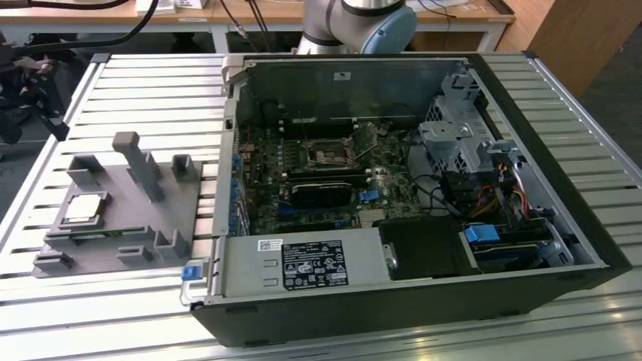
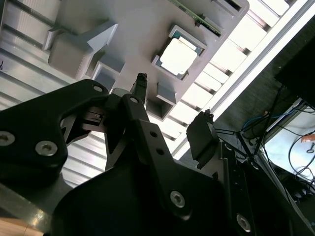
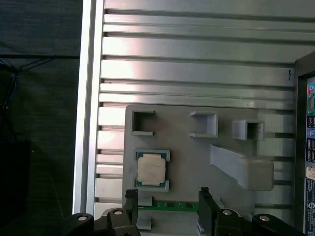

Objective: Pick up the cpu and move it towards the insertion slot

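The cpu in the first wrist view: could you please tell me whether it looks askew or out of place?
Nothing stands out. The cpu lies flat and square in its recess on the grey holder, its edges in line with the recess walls. The gripper hangs near it, jaws open, not touching it.

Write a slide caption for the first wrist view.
Gripper, fingers open, hangs over the grey fixture where the cpu lies in its recess.

From here I see the cpu [image 3: 151, 169] lying flat in a recess of the grey holder [image 3: 187, 162] on the slatted metal table [image 3: 197, 73]. My gripper [image 3: 167, 197] has its fingers spread, a green circuit strip [image 3: 172, 205] between the tips, just beside the cpu
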`<state>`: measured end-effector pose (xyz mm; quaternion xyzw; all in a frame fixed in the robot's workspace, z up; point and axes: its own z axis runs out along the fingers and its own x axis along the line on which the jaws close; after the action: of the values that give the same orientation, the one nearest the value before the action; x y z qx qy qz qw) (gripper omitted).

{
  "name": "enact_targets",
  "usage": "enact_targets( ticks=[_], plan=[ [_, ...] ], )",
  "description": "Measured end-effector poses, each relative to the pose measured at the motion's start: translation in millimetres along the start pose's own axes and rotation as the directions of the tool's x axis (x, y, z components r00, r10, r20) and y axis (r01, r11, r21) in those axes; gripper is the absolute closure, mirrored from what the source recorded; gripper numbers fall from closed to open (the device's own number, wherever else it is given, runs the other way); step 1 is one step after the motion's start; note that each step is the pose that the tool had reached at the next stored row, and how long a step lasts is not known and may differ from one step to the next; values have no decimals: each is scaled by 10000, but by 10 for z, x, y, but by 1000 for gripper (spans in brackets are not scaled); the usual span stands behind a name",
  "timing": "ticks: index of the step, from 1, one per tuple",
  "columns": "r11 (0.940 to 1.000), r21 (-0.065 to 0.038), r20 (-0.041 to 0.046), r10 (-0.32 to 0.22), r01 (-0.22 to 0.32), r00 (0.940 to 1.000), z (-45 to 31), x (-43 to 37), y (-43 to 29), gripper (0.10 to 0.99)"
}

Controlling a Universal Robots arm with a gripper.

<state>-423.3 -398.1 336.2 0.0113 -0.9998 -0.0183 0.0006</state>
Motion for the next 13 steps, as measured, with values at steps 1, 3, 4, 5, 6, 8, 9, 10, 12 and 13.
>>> enact_targets(
  ticks=[1,3,4,5,6,8,9,10,12,13],
  plan=[
    [10000,-1,2,0,0,10000,5,0,0,482],
    [10000,-1,2,0,0,10000,13,0,-1,482],
    [10000,0,2,0,0,10000,16,0,-1,482],
    [10000,0,2,-1,1,10000,20,1,-1,482],
    [10000,0,1,-1,1,10000,23,2,-1,482],
    [10000,0,1,0,0,10000,29,2,-1,482],
    [10000,-1,2,-1,1,10000,32,3,-1,482],
    [10000,-1,2,0,0,10000,35,3,-1,482],
    [10000,-1,2,-1,1,10000,41,3,-2,482],
    [10000,-1,2,-1,1,10000,44,3,-2,482]
  ],
)
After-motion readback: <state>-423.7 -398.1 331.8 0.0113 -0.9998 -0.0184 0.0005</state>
